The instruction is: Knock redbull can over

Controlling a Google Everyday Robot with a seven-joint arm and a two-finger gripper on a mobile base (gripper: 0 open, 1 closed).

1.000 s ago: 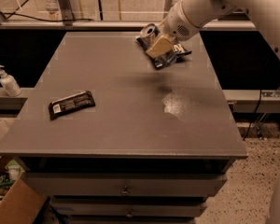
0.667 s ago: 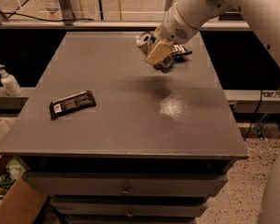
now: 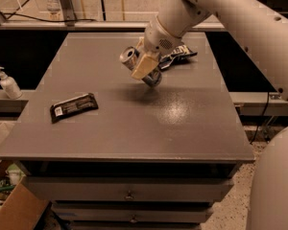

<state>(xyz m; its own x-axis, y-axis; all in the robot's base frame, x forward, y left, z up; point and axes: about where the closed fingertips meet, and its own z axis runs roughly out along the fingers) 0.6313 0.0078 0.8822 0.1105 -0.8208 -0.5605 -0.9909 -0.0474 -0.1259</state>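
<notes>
Near the far edge of the desk point(image 3: 134, 128), the tool point(image 3: 146, 70) is opening around the redbull can point(image 3: 130, 57), which tilts steeply (shiny rim up and leftward), just beside the dark chip bag point(image 3: 181, 54).

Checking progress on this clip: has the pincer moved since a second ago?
Yes. The pincer, at the redbull can, has shifted from the chip bag toward the candy bar.

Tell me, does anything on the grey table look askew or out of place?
Yes. The slim silver-and-blue metal can leans steeply, shiny rim pointing left, in the opening gripper over the far middle of the grey table. Nothing is spilled.
</notes>
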